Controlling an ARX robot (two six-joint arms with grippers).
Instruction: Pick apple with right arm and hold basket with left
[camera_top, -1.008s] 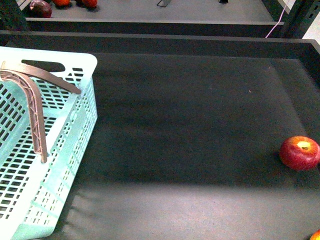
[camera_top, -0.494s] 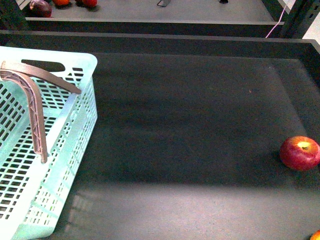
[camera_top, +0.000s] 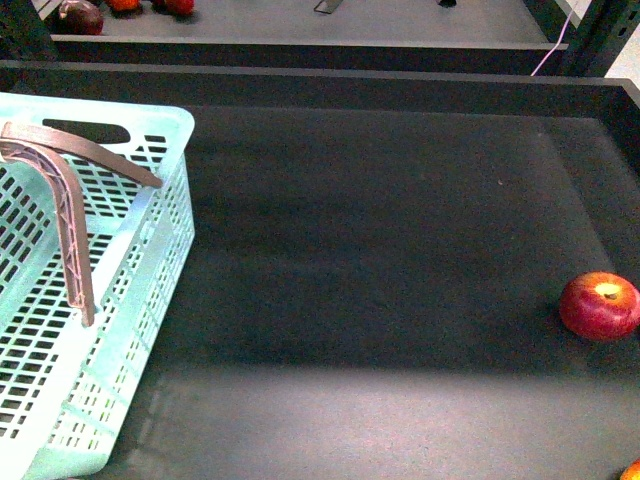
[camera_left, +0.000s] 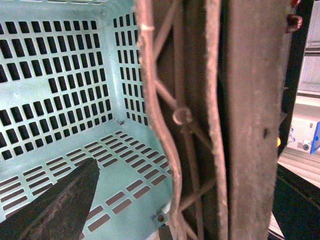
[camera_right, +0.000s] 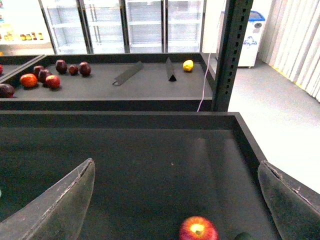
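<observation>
The apple (camera_top: 598, 305), glossy red with a yellowish stem dip, rests on the dark mat at the far right. In the right wrist view the apple (camera_right: 198, 230) lies between and just beyond the spread fingers of my open right gripper (camera_right: 176, 167), untouched. The pale aqua basket (camera_top: 150, 250) stands at the left with its brown-grey handle (camera_top: 70, 220) swung up. My open left gripper (camera_left: 170, 200) hovers over the basket floor (camera_left: 55, 100), close against the handle (camera_left: 230, 120). Both of its fingers (camera_left: 60, 205) show. Neither arm appears in the front view.
An orange fruit (camera_top: 632, 470) peeks in at the front right corner. A raised dark wall (camera_top: 320, 85) borders the mat at the back and right. Behind it, a shelf holds dark purple (camera_right: 61, 65) and red fruit (camera_right: 28, 80) and a yellow one (camera_right: 188, 65).
</observation>
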